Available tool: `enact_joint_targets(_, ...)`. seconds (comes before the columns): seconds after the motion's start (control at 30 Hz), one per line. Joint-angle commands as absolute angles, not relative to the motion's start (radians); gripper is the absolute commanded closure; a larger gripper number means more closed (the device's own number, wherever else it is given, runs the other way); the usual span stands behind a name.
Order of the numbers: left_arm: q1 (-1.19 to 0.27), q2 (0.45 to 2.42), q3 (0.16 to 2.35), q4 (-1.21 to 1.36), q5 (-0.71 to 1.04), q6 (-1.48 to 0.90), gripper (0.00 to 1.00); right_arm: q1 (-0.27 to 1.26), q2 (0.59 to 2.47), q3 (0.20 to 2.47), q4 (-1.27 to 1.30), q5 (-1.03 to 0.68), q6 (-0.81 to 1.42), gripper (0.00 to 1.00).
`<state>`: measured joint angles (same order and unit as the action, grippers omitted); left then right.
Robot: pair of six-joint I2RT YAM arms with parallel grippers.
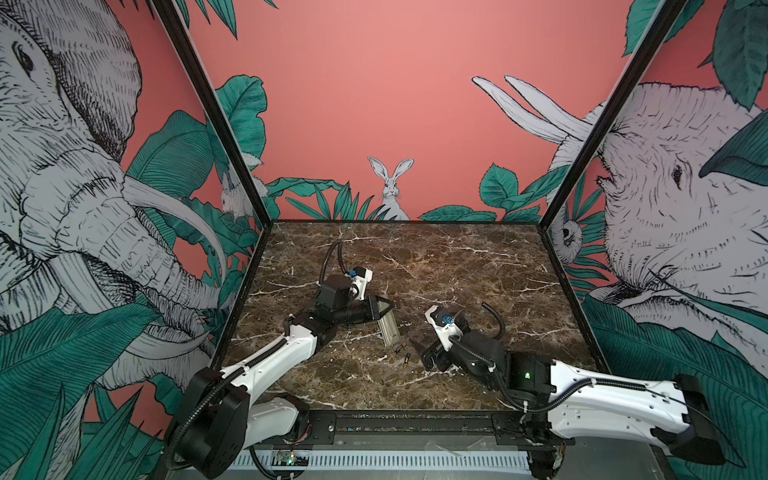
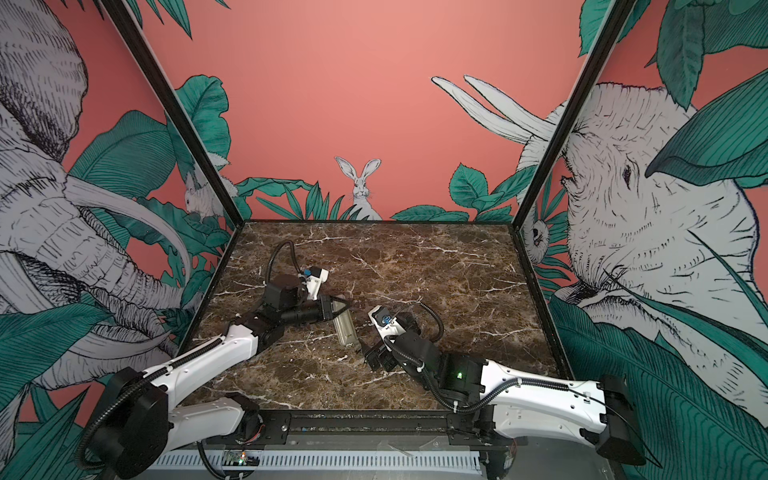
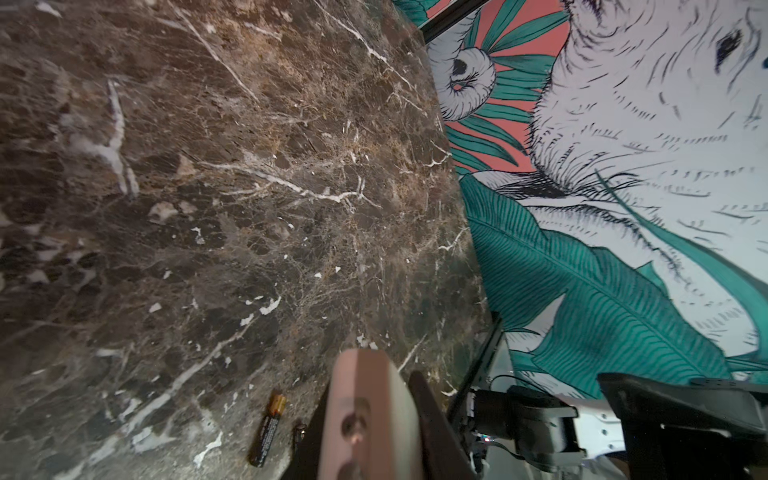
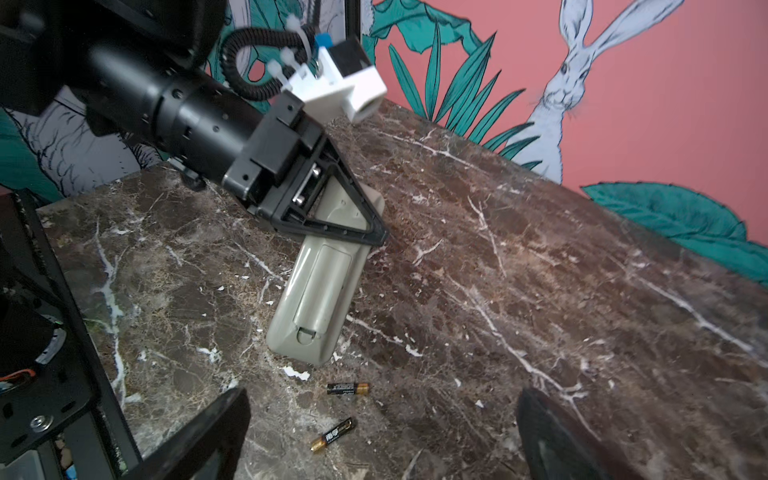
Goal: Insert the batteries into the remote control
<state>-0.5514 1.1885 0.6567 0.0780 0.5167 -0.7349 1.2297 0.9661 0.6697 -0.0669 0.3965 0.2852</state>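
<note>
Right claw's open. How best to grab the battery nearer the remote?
Pinch the nearer battery across its dark barrel's middle, coming straight down: it lies flat on the table, clear of the other battery and the remote control. Turn the right claw first, probably: it closes along the battery's length.

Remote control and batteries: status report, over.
Left claw shut on remote control, back up, bay cover apparently on. Right claw open, empty. Batteries loose on the table beside remote's free end. Nothing in the way.
</note>
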Motion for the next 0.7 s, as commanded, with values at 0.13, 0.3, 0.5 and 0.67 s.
enact_joint_targets(0.13, -0.632, 1.192, 0.759, -0.086, 0.323, -0.611, 1.00, 1.136, 1.066, 0.641, 0.073, 0.160, 0.422, 0.01)
enact_joint_targets(0.3, -0.690, 1.215, 0.821, -0.191, 0.226, -0.542, 1.00, 1.103, 1.151, 0.639, 0.157, 0.072, 0.446, 0.02)
enact_joint_targets(0.5, -0.750, 1.242, 0.862, -0.247, 0.141, -0.496, 1.00, 1.094, 1.228, 0.657, 0.207, 0.033, 0.455, 0.03)
enact_joint_targets(0.67, -0.785, 1.251, 0.898, -0.278, 0.094, -0.465, 1.00, 1.080, 1.261, 0.655, 0.240, 0.009, 0.467, 0.04)
